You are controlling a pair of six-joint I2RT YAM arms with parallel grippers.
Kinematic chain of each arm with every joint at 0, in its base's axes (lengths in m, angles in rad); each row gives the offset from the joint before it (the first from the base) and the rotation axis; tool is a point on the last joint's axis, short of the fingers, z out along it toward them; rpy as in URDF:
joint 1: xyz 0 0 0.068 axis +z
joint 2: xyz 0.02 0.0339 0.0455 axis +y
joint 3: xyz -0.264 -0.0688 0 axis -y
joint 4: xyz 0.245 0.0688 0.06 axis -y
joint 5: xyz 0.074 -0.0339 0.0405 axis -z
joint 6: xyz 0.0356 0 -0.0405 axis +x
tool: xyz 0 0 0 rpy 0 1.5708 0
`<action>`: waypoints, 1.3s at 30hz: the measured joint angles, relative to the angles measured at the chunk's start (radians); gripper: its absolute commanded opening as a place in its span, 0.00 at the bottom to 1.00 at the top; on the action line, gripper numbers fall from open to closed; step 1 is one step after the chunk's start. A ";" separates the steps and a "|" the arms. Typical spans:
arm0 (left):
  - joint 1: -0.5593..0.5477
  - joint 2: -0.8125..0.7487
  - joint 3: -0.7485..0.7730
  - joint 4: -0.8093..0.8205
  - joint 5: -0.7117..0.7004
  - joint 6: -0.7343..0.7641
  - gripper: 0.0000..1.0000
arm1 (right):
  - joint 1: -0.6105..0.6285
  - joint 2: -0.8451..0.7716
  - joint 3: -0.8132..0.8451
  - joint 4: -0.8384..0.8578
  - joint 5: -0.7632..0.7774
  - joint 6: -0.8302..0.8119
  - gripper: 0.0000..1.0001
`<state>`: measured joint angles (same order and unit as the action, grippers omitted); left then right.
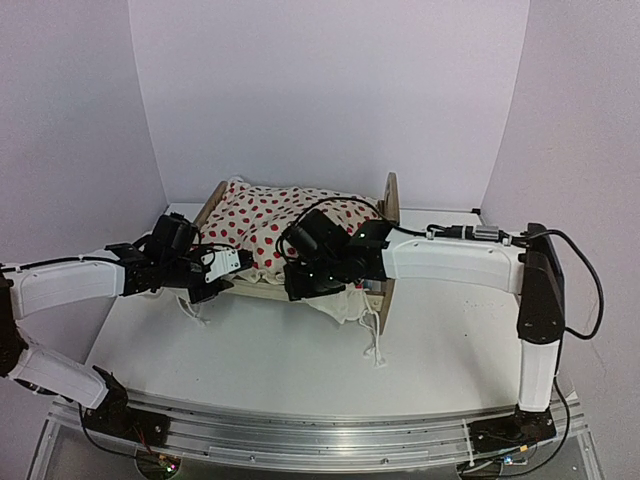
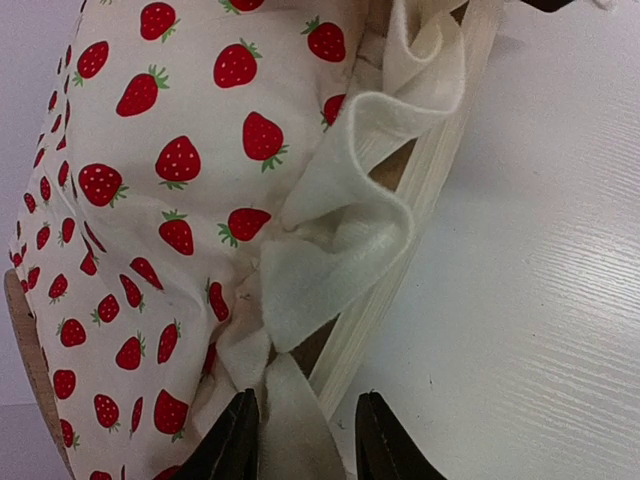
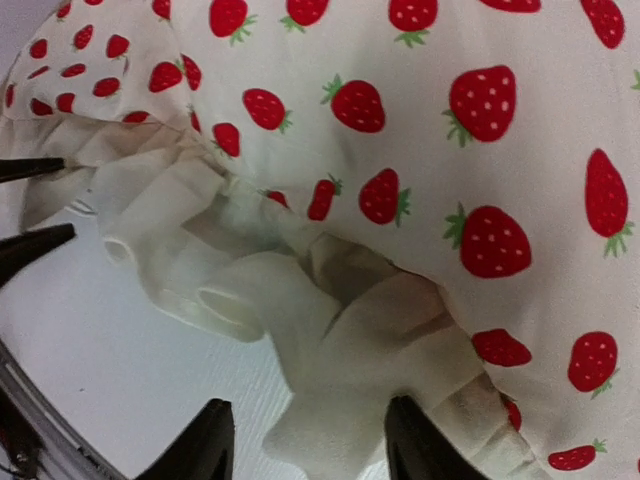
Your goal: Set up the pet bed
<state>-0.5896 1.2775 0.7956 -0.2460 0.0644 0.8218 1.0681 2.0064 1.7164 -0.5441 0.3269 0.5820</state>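
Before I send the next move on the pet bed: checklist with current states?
1. State of left hand: ok, open, a strip of the ruffle sits inside it.
2. State of right hand: ok, open, ruffle edge inside it.
3. blanket over the pet bed: ok, draped across it.
4. Near-side ruffle lying flat: not ok, bunched and folded.
5. What lies under the blanket: cannot tell, hidden.
6. Hands apart from each other: ok, spaced along the bed's near side in the top view.
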 measured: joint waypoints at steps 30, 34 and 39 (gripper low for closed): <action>0.186 -0.295 -0.065 -0.094 0.190 0.185 0.00 | -0.089 -0.310 -0.312 -0.034 -0.149 -0.164 0.00; 0.192 -0.282 -0.096 -0.144 0.225 0.236 0.00 | -0.086 -0.281 -0.312 -0.028 -0.238 -0.171 0.22; 0.192 -0.263 -0.114 -0.173 0.239 0.286 0.09 | -0.086 -0.272 -0.304 -0.041 -0.275 -0.171 0.40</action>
<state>-0.3981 1.0140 0.6815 -0.4186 0.3033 1.1075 0.9825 1.7344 1.4122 -0.5852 0.0522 0.4107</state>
